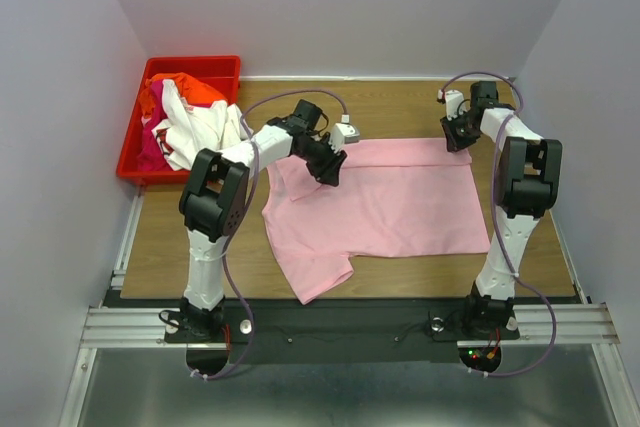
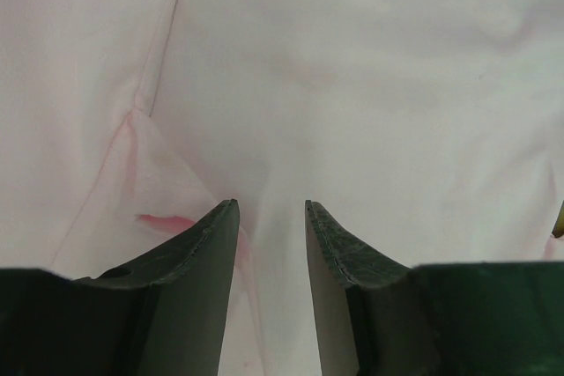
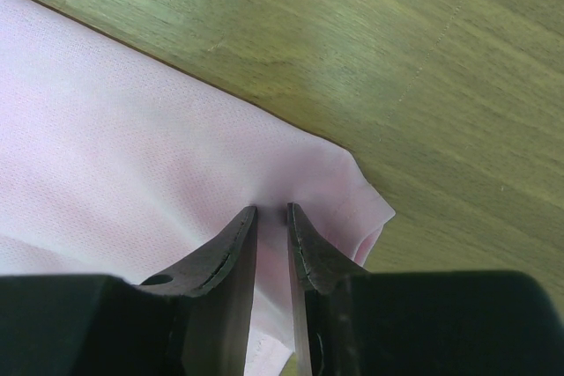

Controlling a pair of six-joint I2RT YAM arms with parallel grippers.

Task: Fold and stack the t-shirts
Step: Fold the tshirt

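While the right gripper (image 3: 271, 210) is slightly open at the knit corner of the pink t-shirt (image 1: 390, 202), the left gripper (image 2: 271, 204) hangs parted over smooth, seamed cloth. Grained wooden table (image 3: 423, 59) lies beyond that corner

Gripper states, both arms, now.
Left gripper: open, fingers apart over the light pink cloth t-shirt, holding nothing.
Right gripper: slightly open at that t-shirt's corner.

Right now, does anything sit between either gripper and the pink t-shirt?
Nothing visible does. The left gripper hangs open right over the pink t-shirt, and the right gripper is slightly open over its far right corner.
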